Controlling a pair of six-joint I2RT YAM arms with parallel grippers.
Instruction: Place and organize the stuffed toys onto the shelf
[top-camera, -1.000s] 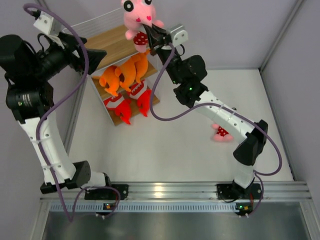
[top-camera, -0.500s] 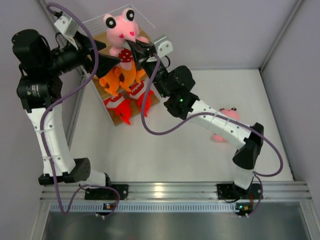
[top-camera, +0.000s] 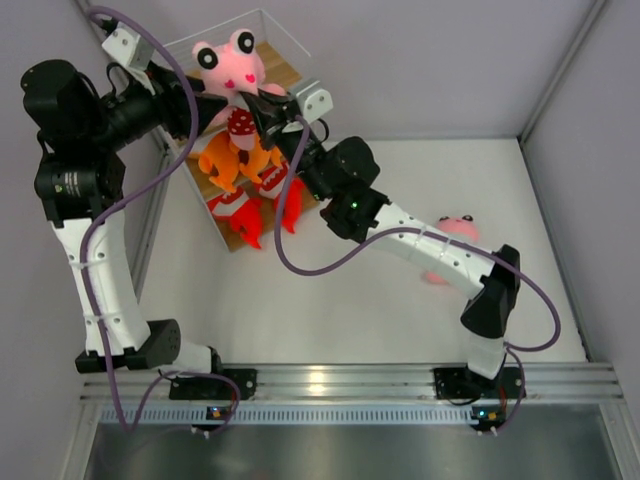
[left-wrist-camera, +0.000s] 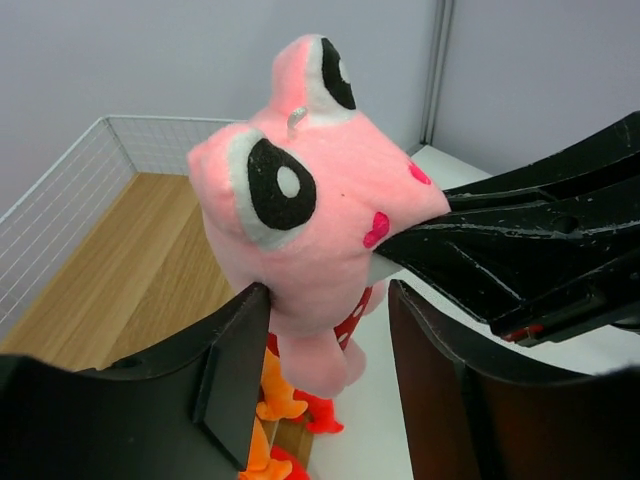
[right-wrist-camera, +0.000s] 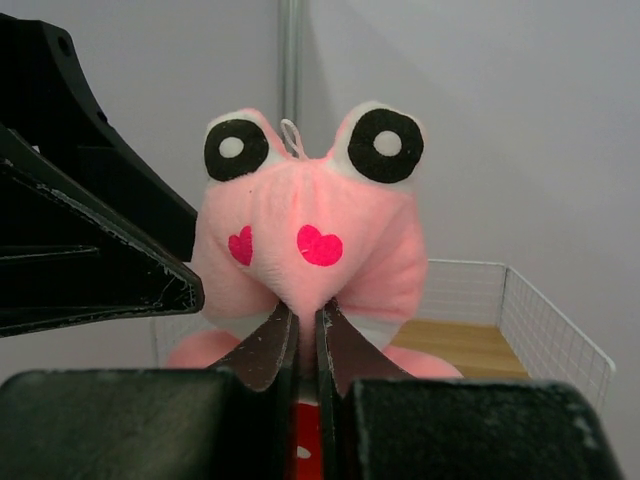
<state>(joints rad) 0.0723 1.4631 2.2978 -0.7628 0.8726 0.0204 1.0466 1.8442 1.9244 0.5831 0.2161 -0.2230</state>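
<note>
Pinching the pink plush frog (right-wrist-camera: 310, 230) just under its chin, the right gripper (right-wrist-camera: 303, 315) holds it over the shelf (left-wrist-camera: 130, 260). The left gripper (left-wrist-camera: 330, 300) straddles its body, half open. Light, squashy and floppy, it likely grips best at the waist.

Pink big-eyed plush frog (right-wrist-camera: 310, 240): red dotted dress mostly in plain view beside right claw (right-wrist-camera: 305, 318). Second pink plush toy (top-camera: 455, 226), far from that claw, half under arm.

Getting bright, even overhead light, all views. Seeing only soft shadows on table (top-camera: 330, 300). Picking up small glare on front rail (top-camera: 320, 378). Losing focus on near fingers (right-wrist-camera: 255, 360), right wrist view.
</note>
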